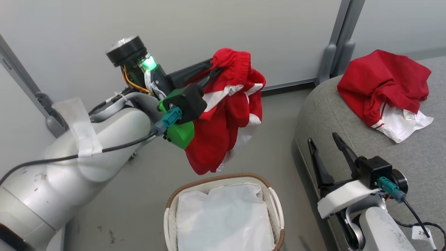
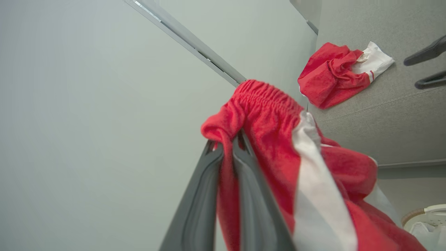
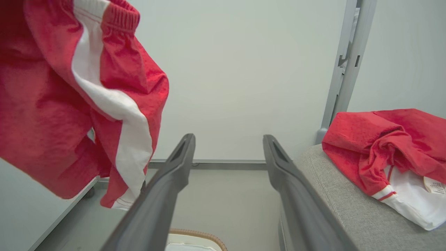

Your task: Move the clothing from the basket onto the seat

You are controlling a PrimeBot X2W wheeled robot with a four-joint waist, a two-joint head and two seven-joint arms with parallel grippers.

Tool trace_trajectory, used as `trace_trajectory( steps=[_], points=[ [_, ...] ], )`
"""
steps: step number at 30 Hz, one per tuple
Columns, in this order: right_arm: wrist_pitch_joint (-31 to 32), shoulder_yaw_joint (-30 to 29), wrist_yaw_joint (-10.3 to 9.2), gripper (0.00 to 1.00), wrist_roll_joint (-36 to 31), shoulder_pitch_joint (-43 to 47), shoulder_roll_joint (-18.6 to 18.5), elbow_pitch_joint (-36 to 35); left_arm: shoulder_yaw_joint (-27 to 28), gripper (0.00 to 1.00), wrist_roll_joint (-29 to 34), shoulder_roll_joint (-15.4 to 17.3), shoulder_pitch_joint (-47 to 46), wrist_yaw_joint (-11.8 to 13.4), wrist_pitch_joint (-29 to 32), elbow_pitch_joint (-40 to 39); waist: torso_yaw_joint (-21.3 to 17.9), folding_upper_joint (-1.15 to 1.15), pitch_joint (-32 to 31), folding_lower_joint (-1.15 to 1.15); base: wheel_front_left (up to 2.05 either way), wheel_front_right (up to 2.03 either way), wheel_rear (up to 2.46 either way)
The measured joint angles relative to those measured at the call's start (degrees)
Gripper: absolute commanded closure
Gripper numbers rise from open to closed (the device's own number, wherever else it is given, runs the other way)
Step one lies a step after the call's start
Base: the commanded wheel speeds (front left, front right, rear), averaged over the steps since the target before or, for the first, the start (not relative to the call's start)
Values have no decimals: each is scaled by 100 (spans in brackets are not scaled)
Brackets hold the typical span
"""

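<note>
Pale walls [image 1: 244,28] back red shorts [image 1: 223,132], pinched at the elastic waistband [image 2: 264,94] by the left gripper [image 2: 226,143] above the basket [image 1: 223,176]; soft, light cloth, judged best held there. Beside the seat's [image 1: 411,150] edge the right gripper [image 1: 322,137] is spread wide.

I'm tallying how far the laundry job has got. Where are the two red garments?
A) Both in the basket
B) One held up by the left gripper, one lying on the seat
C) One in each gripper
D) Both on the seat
B: the left gripper is shut on the hanging garment, clear of the basket, while the second garment lies on the seat.
</note>
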Motion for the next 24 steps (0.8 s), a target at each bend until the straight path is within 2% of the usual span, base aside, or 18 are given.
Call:
trace_trajectory(
  steps=[11,24],
  points=[
    [0,617,0,0,-288,-470,-1,100,-104,100,-301,-70,-670,-7,0,-178,14,0,-102,0,0,0,0],
    [0,1174,0,0,-854,-1418,-1,544,-446,100,-524,-455,-861,-10,0,-181,156,0,-154,0,0,0,0]
  ],
)
